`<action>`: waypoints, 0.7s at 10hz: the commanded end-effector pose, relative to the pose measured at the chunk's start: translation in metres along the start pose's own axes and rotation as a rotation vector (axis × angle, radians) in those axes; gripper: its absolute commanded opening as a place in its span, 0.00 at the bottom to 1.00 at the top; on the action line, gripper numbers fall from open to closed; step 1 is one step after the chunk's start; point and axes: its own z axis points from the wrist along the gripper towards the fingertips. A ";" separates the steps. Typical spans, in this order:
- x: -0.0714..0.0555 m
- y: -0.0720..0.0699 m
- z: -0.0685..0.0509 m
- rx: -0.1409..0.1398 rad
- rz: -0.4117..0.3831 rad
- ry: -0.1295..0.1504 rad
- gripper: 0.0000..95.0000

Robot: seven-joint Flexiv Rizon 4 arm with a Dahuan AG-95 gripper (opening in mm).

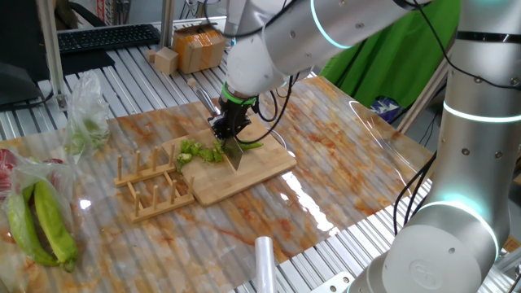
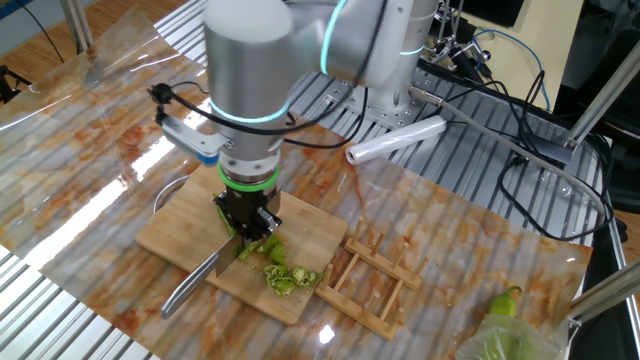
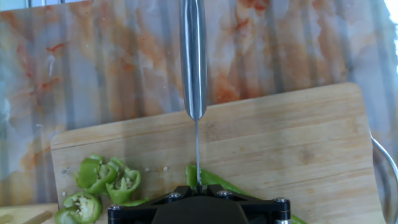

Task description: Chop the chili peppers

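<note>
My gripper (image 1: 228, 124) is shut on a steel knife (image 3: 194, 56), whose thin blade runs from the jaws out to the handle. The blade (image 1: 234, 153) stands edge-down on the wooden cutting board (image 1: 256, 175), across a slender green chili pepper (image 3: 219, 181). In one fixed view the chili's pointed end (image 1: 253, 145) sticks out to the right of the blade. Several cut green slices (image 1: 195, 151) lie in a heap to the left of the knife. The other fixed view shows my gripper (image 2: 250, 215) over the board (image 2: 180, 225), the slices (image 2: 285, 275) and the knife handle (image 2: 190, 285).
A wooden slatted rack (image 1: 151, 185) lies beside the board. Thick yellow-green peppers (image 1: 41, 224) sit in a plastic bag at the left, near another bag (image 1: 85, 122). A roll of clear film (image 2: 395, 140) lies at the table edge. A cardboard box (image 1: 199, 49) stands behind.
</note>
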 end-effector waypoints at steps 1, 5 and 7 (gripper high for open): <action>0.000 0.001 0.004 -0.035 0.002 0.012 0.00; 0.011 0.003 0.007 -0.045 0.016 0.014 0.00; 0.003 0.003 0.004 -0.044 0.007 0.013 0.00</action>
